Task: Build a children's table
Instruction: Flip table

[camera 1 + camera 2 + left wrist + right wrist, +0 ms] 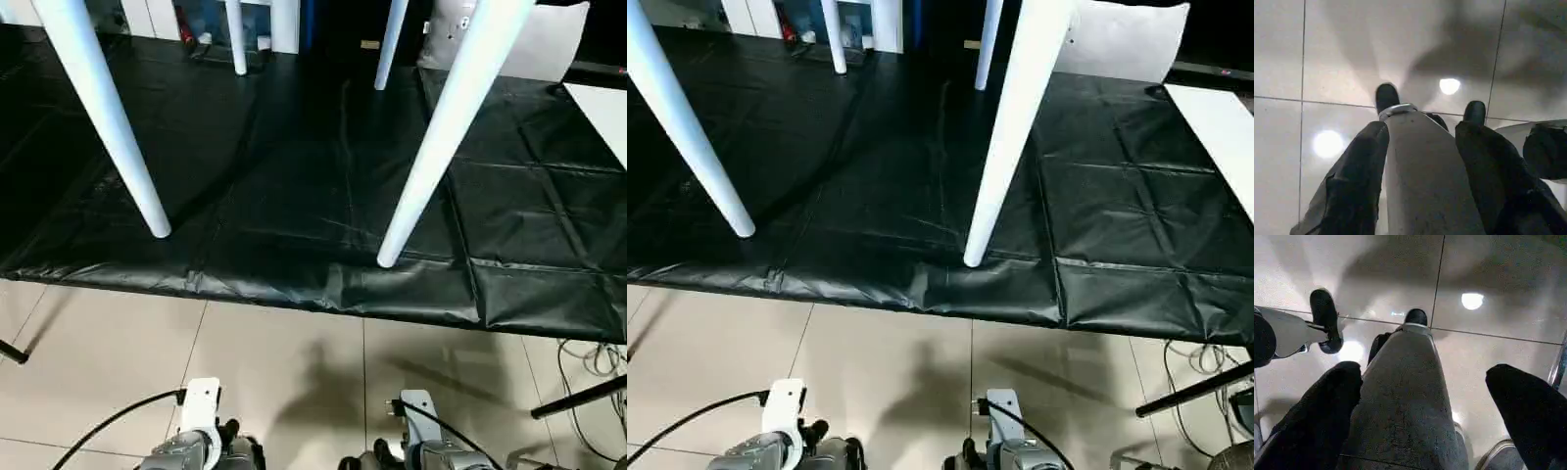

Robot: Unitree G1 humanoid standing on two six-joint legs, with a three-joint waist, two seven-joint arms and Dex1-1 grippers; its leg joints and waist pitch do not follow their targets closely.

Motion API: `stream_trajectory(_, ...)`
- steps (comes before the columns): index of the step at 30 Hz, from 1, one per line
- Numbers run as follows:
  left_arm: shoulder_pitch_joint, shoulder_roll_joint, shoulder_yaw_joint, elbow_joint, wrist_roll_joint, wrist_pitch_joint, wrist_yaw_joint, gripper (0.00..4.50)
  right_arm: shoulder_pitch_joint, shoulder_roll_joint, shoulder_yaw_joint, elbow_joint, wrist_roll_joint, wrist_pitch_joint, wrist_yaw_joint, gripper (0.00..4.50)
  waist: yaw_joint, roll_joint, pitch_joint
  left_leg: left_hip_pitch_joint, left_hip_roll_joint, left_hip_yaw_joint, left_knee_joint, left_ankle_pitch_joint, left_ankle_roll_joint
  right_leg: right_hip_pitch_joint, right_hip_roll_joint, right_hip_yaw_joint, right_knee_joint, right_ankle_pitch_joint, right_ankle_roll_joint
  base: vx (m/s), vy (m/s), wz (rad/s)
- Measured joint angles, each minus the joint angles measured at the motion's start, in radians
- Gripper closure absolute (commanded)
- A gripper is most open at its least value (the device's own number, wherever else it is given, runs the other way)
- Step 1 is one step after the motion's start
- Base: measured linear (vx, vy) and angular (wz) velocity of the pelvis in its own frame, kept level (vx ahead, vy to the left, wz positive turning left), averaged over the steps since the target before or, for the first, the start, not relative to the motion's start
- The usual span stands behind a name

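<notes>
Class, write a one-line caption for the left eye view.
Four white table legs stand on a black cover spread over the tiled floor.

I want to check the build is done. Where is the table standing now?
In the head views, the table stands upright on the black cover, its four white legs on the sheet, the two nearest close to the cover's front edge by the tiled floor.

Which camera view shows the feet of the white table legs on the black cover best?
The left eye view: both near legs reach their feet on the black cover, and two far legs stand behind. The right eye view shows the same, shifted sideways. The wrist views look at floor tiles.
</notes>
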Motion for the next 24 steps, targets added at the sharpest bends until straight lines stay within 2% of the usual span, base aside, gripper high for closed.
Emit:
stream_trajectory(8,0.0,0.0,0.0,0.0,0.0,0.0,0.0,1.94,-0.001,0.0,0.0,0.0,0.0,0.0,0.0,0.0,0.0,0.0,0.0,0.0,0.0,0.006,-0.01,0.0,0.0,-0.001,0.0,0.002,-0.01,0.0,0.0,0.0,0.0,0.0)
stream_trajectory(24,0.0,0.0,0.0,0.0,0.0,0.0,0.0,1.94,-0.001,0.0,0.0,0.0,0.0,0.0,0.0,0.0,-0.001,0.001,0.001,0.0,0.001,0.009,-0.015,0.0,0.0,-0.002,0.0,0.003,-0.014,0.0,0.0,0.0,0.0,0.0)
